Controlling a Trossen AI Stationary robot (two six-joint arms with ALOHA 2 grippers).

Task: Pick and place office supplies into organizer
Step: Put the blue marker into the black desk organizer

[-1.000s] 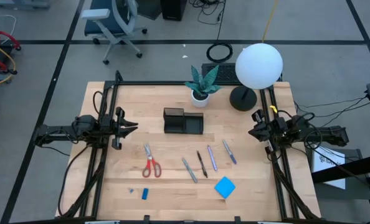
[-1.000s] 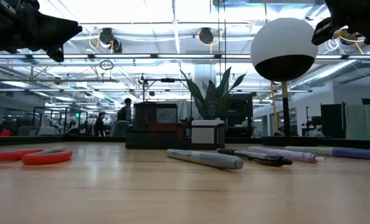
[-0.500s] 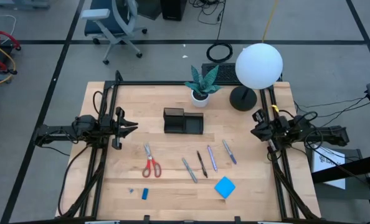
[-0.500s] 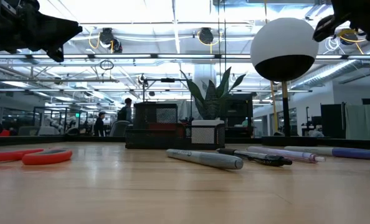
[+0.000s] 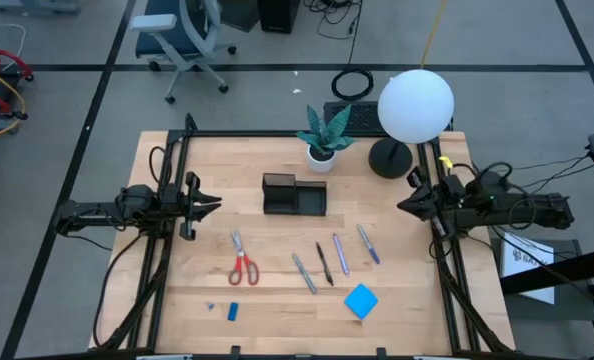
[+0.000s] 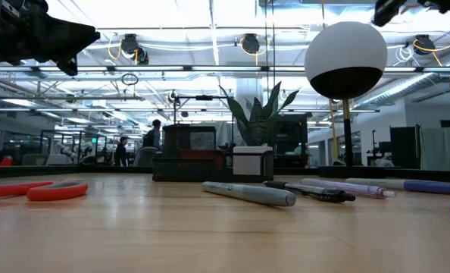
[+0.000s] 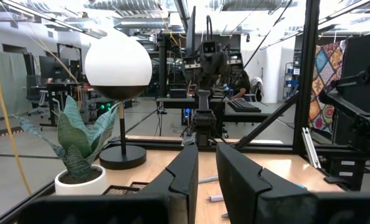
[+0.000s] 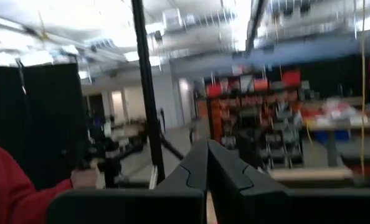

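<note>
As pens [image 5: 324, 263] lie lengthwise, scissors [image 5: 241, 260] alike

The organizer [image 5: 294, 195] sits mid-table [image 5: 267, 300], with the plant [image 5: 323, 135] behind it to the right and the lamp [image 5: 413, 110] further right at the back edge. In front of the organizer lie the scissors [image 5: 242, 260] to the left and four pens [image 5: 334, 258] side by side to the right. The pad [image 5: 361, 300] lies in front of the pens. The eraser [image 5: 233, 311] lies in front of the scissors, near the front edge.
</note>
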